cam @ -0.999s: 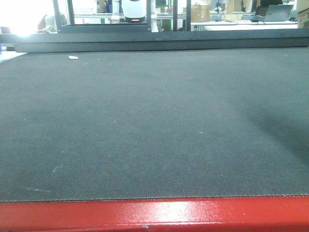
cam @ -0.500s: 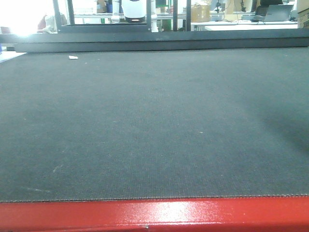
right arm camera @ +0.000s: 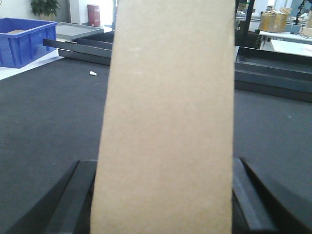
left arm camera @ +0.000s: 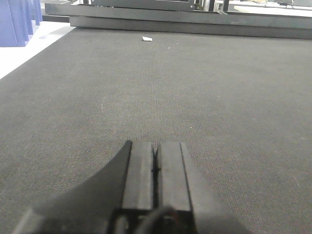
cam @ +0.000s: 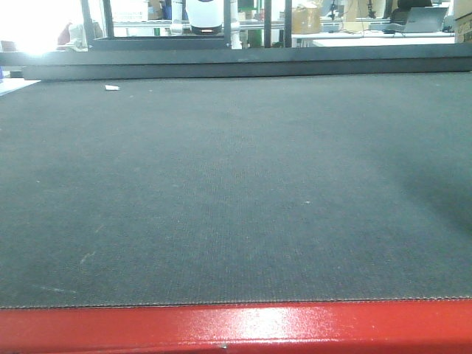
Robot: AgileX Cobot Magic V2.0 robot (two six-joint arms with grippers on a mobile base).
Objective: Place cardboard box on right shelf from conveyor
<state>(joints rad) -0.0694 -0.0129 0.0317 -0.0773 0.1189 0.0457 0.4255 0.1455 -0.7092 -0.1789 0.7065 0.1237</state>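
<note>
You're holding the box (right arm camera: 168, 122) in the R claw (right arm camera: 165, 197). Its dark fingers (right arm camera: 73, 200) are pressing on both long sides, so the claw's clamped on it, not open. Box is filling the middle of the R wrist view, long axis running straight out ahead of the claw, far end going past the top of frame.

Front view is showing only the belt (cam: 236, 184) w/ red frame (cam: 236, 328) and no box, so prob. the box is hanging above the belt, off to the R and outside that cam.

L claw (left arm camera: 155, 161) is sitting closed, fingers together, nothing in it, low over the belt. R arm is the one doing the job.

Shelf isn't showing in any view, so you can't tell its bearing from the claw; going by task it's lying to the R. Expect you'll be swinging R w/ the box's long end leading. Blue bin (right arm camera: 19, 41) is sitting far L, beyond the belt.
</note>
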